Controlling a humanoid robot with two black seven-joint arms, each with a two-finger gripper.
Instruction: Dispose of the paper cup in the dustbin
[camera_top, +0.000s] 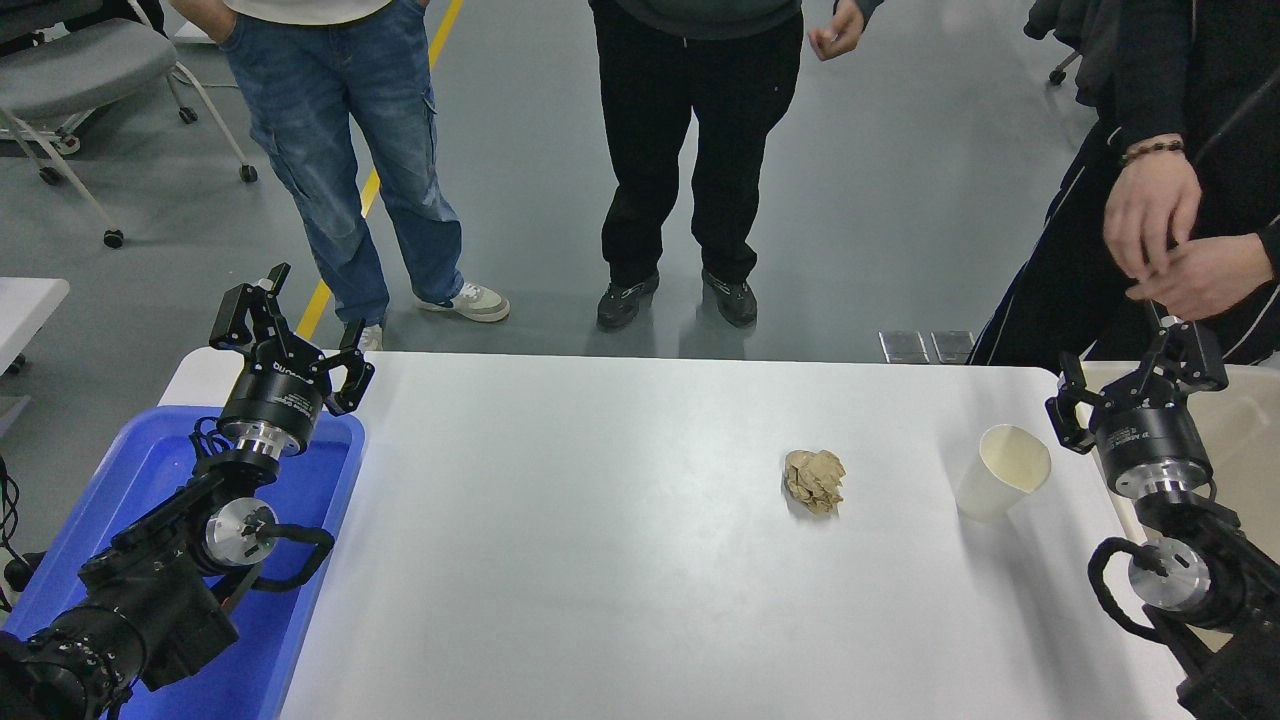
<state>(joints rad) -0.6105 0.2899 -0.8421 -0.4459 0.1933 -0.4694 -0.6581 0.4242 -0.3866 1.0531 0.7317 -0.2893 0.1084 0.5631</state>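
Note:
The white paper cup (1002, 472) stands on the white table (600, 560) at the right, tilted so its cream inside faces the camera. The beige dustbin (1245, 430) sits beyond the table's right edge, mostly hidden behind my right arm. My right gripper (1135, 362) is open and empty, a little to the right of the cup and over the bin's near rim. My left gripper (290, 320) is open and empty, parked at the left over the blue tray.
A crumpled tan paper ball (814, 480) lies left of the cup. A blue plastic tray (150, 560) sits at the table's left edge under my left arm. Three people stand at the far side; one person's hands (1165, 230) hover above my right gripper.

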